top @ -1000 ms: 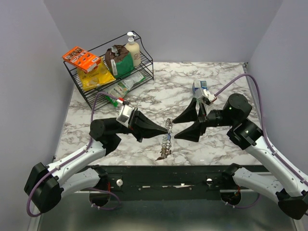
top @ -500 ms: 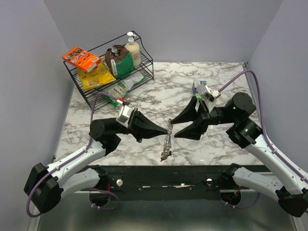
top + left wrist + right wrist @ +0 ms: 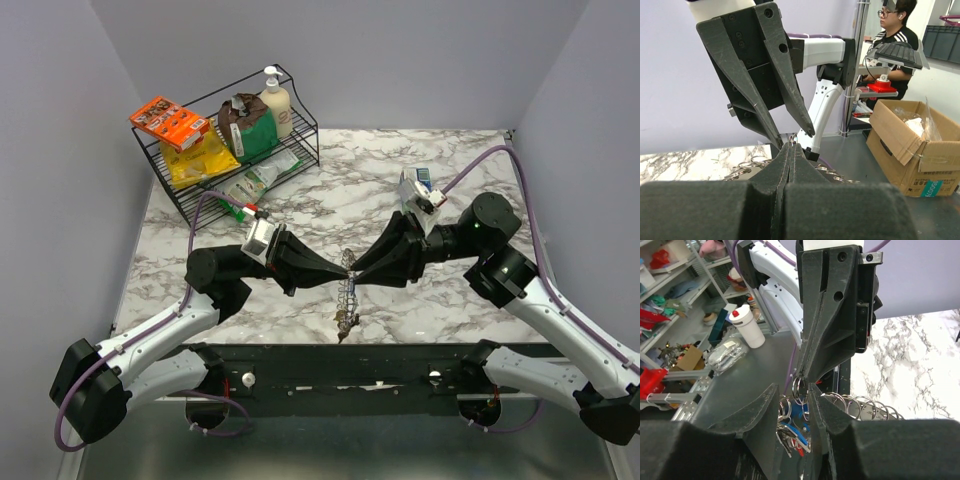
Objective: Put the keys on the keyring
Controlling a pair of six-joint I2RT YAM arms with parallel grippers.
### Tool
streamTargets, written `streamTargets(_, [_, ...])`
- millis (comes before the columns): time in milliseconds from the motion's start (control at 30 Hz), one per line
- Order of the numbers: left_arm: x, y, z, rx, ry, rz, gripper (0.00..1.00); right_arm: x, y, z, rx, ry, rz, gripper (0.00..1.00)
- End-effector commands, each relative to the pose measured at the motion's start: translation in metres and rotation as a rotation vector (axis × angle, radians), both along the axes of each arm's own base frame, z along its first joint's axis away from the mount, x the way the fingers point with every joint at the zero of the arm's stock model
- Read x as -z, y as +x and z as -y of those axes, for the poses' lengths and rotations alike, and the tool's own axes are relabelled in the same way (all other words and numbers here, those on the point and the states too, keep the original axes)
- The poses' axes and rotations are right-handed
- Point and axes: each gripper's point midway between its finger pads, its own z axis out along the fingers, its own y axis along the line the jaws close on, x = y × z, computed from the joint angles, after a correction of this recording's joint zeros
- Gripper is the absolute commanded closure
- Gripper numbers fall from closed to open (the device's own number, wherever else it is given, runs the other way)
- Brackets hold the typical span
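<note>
My left gripper (image 3: pixel 344 269) is shut on a small ring at the top of the keyring (image 3: pixel 346 297), a silvery chain of rings that hangs from its tip towards the table's front edge. In the left wrist view the fingertips (image 3: pixel 791 146) pinch that ring (image 3: pixel 793 139). My right gripper (image 3: pixel 354 271) meets it tip to tip. In the right wrist view the right gripper (image 3: pixel 792 389) is narrowly open with the held rings (image 3: pixel 800 388) between its fingers. Keys with a blue head (image 3: pixel 796 434) and a red head (image 3: pixel 801 450) dangle below. No yellow head shows.
A black wire rack (image 3: pixel 230 175) with boxes, bags and a pump bottle stands at the back left. A small blue and white carton (image 3: pixel 415 186) stands behind the right arm. More rings of the chain (image 3: pixel 865 407) trail to the right over the marble.
My right gripper has moved left to the left gripper's tip and narrowed its wide-open jaws around the held ring. The chain has shifted slightly. The left arm has stayed put.
</note>
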Motion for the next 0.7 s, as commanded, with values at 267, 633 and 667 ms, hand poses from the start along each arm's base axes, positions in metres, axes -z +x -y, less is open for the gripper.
streamTargets(267, [-0.030, -0.005, -0.009, -0.024, -0.096, 0.076, 1.00, 0.013, 0.006, -0.001, 0.053, -0.025, -0.013, 0.71])
streamTargets(633, [-0.024, -0.001, -0.005, -0.024, -0.052, 0.059, 1.00, 0.013, 0.013, -0.003, 0.085, -0.062, -0.024, 0.99])
streamTargets(667, [-0.026, -0.002, -0.005, -0.027, -0.048, 0.070, 1.00, 0.016, 0.014, -0.003, 0.090, -0.079, -0.024, 1.00])
